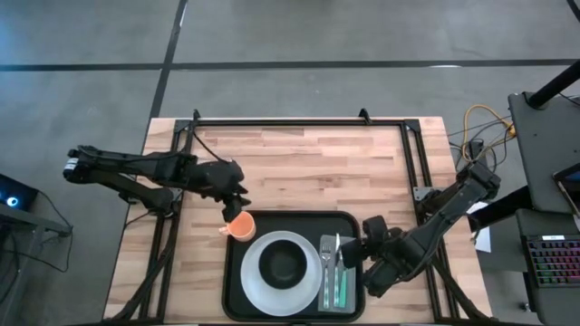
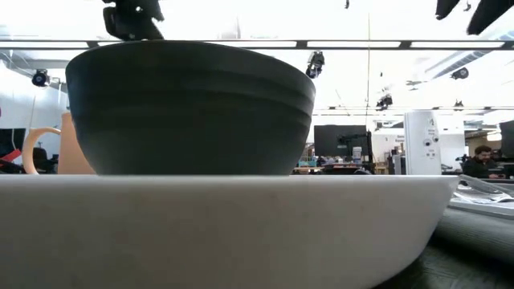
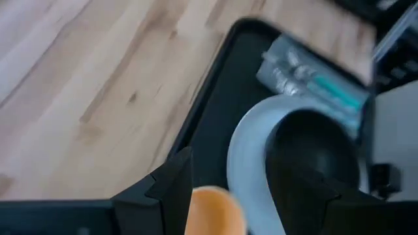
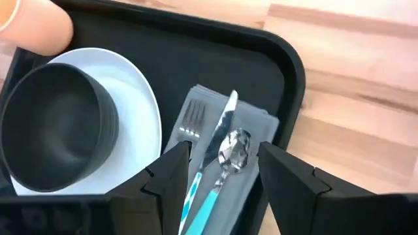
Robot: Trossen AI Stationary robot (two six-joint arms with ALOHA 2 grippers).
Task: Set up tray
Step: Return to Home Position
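Note:
The black tray (image 1: 349, 226) lies at the table's near edge. On it sits a white plate (image 1: 308, 282) with a dark bowl (image 1: 285, 264) on top. A grey napkin (image 4: 261, 124) on the tray's right side carries a fork, a knife and a teal-handled spoon (image 4: 230, 147). An orange cup (image 1: 241, 226) stands at the tray's far-left corner. My left gripper (image 1: 237, 206) is open and hangs above the cup (image 3: 215, 212), clear of it in the low view. My right gripper (image 4: 222, 153) is open above the cutlery, its fingers on either side of the spoon.
Bare wooden table (image 1: 308, 163) stretches beyond the tray toward the far edge. A black frame (image 1: 299, 122) runs along the table's far and side edges. Cables and equipment (image 1: 480, 127) stand off the table's right side.

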